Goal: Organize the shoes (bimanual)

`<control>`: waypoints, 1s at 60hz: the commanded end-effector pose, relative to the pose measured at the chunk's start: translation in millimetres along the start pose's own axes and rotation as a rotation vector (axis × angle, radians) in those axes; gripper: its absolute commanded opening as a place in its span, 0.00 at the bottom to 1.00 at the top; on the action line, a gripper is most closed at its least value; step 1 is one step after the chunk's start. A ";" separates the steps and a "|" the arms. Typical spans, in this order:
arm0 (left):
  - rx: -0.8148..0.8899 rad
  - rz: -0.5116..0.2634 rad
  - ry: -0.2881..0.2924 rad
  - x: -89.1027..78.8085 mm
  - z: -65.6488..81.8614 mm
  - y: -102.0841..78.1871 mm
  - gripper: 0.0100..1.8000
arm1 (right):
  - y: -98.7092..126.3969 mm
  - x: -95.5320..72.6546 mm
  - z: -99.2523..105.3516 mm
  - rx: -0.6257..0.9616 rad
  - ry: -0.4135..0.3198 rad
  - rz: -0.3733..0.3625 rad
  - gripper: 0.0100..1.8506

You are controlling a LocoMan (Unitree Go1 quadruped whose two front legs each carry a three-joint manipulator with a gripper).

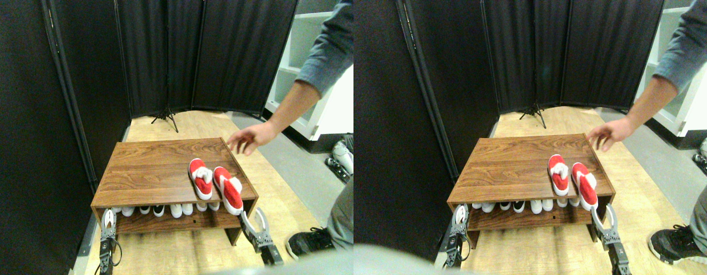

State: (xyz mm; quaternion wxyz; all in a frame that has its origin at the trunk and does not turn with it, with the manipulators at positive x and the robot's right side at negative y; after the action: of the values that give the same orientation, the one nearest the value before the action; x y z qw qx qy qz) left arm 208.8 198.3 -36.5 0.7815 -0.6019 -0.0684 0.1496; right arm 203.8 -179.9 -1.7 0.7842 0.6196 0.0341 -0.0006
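The right gripper [254, 222] sits just below the front right corner of the wooden shoe rack [153, 166], its jaws spread wide and pointing up at the toe of the nearer red shoe [230, 191]. That shoe lies on the rack's top with its toe overhanging the front edge, long axis running front to back and slanted a little right. The second red shoe [200, 178] lies just beside it, further left and back. The left gripper [107, 224] hangs at the front left corner, well apart from both shoes; whether its jaws are parted cannot be told. A person's hand [251, 137] hovers over the rack's back right corner.
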 end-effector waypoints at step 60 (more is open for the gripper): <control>0.000 -0.082 -0.030 0.5 2.9 -16.7 0.00 | -57.6 129.9 -10.6 0.129 0.105 -0.288 0.85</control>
State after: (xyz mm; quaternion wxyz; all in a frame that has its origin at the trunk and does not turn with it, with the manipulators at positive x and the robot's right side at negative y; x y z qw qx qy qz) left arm 209.0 200.2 -32.1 0.7869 -0.5927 -0.0832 0.1499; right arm 323.9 -180.7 -65.7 0.7358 0.6521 0.1609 -0.0862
